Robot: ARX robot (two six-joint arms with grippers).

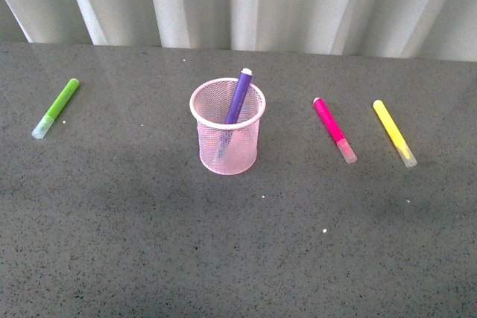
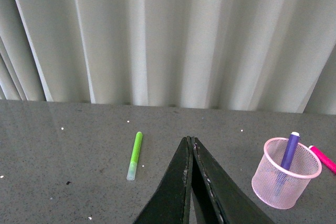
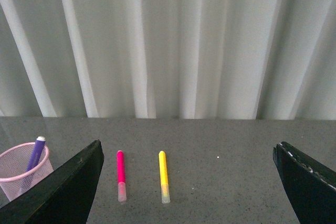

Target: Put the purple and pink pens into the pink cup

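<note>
speckled grey tabletop (image 1: 149, 243), round pink mesh cup (image 1: 228, 147)

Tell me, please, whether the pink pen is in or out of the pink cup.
Out: the pink pen lies flat on the table beside the pink cup, which holds only the purple pen.

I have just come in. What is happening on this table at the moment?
A two-armed robot is putting pens into a pink mesh cup. The purple pen already stands tilted inside it. The pink pen lies on the table to the cup's right, with a yellow marker beyond it and a green marker far to the left. Neither arm holds anything: the left gripper has its fingers pressed together, and the right gripper has them wide open.
</note>
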